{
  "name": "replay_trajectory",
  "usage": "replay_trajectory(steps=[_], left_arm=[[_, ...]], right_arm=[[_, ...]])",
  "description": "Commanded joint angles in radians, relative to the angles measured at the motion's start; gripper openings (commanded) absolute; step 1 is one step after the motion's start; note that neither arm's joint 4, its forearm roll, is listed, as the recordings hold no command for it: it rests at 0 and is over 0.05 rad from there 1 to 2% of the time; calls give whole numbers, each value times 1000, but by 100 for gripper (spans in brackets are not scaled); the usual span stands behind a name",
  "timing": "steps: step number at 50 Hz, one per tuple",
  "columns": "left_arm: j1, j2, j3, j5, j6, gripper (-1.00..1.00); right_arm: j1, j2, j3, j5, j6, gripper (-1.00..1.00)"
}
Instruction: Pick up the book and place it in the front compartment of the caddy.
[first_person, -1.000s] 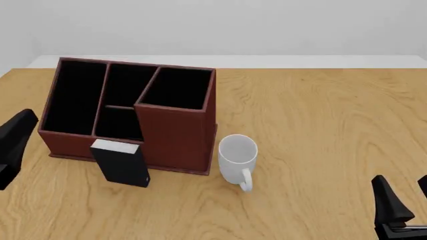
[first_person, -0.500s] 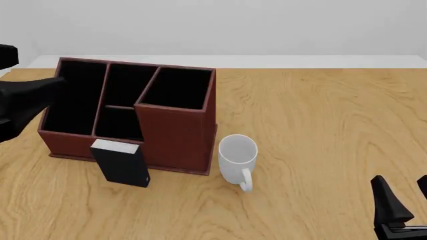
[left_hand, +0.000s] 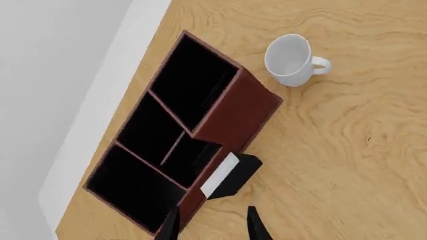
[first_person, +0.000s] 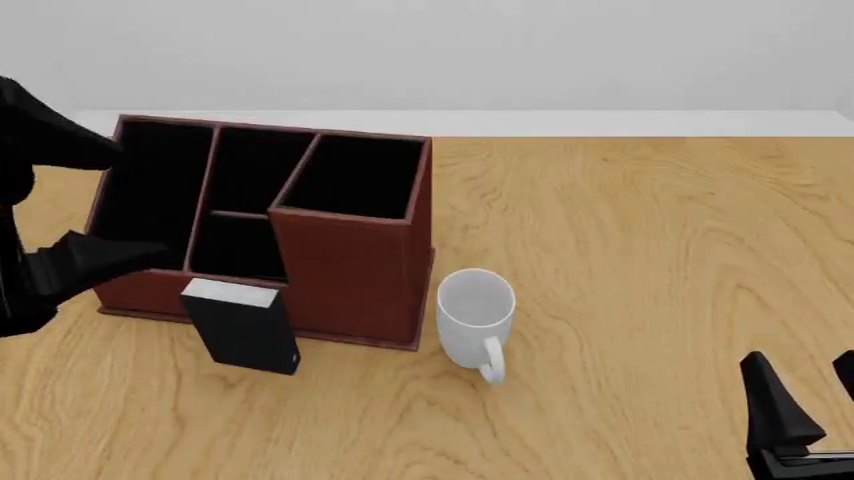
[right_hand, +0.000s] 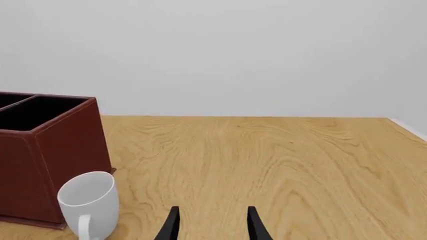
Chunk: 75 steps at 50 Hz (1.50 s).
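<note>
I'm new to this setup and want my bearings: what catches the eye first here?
The big reddish-brown caddy with black compartments dominates the table's far left in the front view. A small black book stands against its near wall, white page edge up, and a white mug stands just right of the caddy. The left arm looms dark over the caddy's left end, its gripper open and empty.

The book (first_person: 242, 325) stands upright against the caddy (first_person: 350, 260), the white mug (first_person: 475, 311) just beside the caddy's corner.
</note>
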Motion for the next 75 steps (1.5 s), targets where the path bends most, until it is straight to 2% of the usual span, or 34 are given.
replay_trajectory(steps=[1, 3, 4, 5, 9, 10, 12, 13, 19, 22, 24, 25, 26, 32, 37, 38, 40, 42, 44, 45, 47, 48, 49, 57, 61, 75], left_arm=[[47, 38, 38, 56, 234, 100], [97, 28, 74, 56, 334, 100], [82, 15, 109, 56, 346, 100], [53, 10, 124, 56, 327, 100], [74, 24, 136, 56, 351, 100], [82, 12, 155, 56, 399, 100], [93, 19, 159, 56, 418, 100], [93, 9, 195, 56, 446, 100], [42, 32, 199, 56, 398, 100], [51, 42, 223, 56, 419, 100], [74, 53, 253, 56, 459, 100], [49, 60, 272, 56, 436, 100], [65, 64, 285, 56, 462, 100], [96, 83, 280, 56, 510, 100], [162, 87, 296, 56, 621, 100], [227, 80, 319, 56, 706, 100], [302, 59, 358, 56, 818, 100], [258, 64, 346, 56, 779, 100], [252, 65, 349, 56, 783, 100], [263, 58, 348, 56, 815, 100], [256, 66, 342, 56, 814, 100], [263, 63, 343, 56, 836, 100], [246, 76, 329, 56, 815, 100], [239, 109, 290, 56, 836, 100], [216, 134, 257, 56, 814, 100], [248, 219, 160, 44, 843, 100]], right_arm=[[1, 0, 0, 0, -1, 100], [1, 0, 0, 0, -2, 100], [1, 0, 0, 0, -2, 100], [1, 0, 0, 0, -1, 100], [4, 0, 0, 1, -2, 100], [4, 0, -1, 1, -1, 100], [5, 0, -2, 1, 0, 100], [4, 0, -2, 1, 0, 100], [2, 0, -3, 2, 5, 100], [6, 0, -4, 2, 4, 100], [5, 0, -5, 3, 5, 100], [3, 0, -5, 2, 4, 100], [1, 0, -4, 2, 4, 100], [-3, 0, -3, 0, 1, 100], [-5, 0, -2, 0, -2, 100], [-6, 0, -1, 0, -3, 100], [-6, 0, -1, 0, -5, 100], [-6, 0, -1, 0, -5, 100], [-5, 0, 0, 1, -7, 100], [-3, 0, 0, 1, -7, 100], [0, 0, 0, 2, -9, 100], [0, 0, 0, 2, -10, 100], [1, 0, 1, 2, -10, 100], [-3, 0, 2, 0, -13, 100], [-3, 1, 3, 1, -15, 100], [-3, 1, 8, -3, -29, 100]])
